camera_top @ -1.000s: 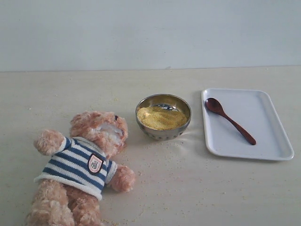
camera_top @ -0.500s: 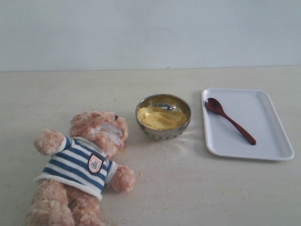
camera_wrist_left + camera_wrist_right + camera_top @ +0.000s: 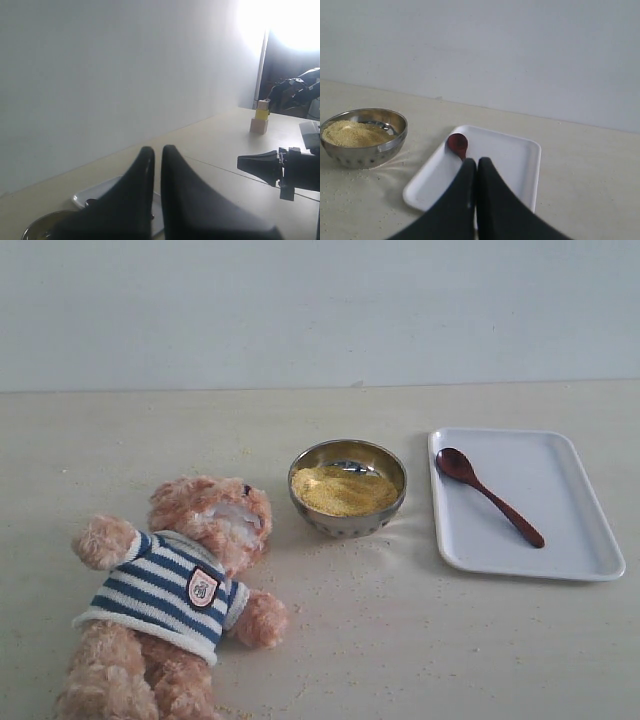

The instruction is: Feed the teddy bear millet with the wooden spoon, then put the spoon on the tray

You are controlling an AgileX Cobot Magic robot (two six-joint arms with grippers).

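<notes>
1 teddy bear (image 3: 170, 590), 1 bowl (image 3: 345, 526), 1 wooden spoon (image 3: 496, 502), 1 tray (image 3: 565, 490)

I can read no word, number or brand anywhere. The only mark that looks like a label is the small shield badge (image 3: 203, 587) on the striped shirt (image 3: 150, 598) of the teddy bear (image 3: 208, 512), which lies near the front left corner of the surface (image 3: 400, 640). Its design is too small and blurred for me to make out any letters.
</notes>
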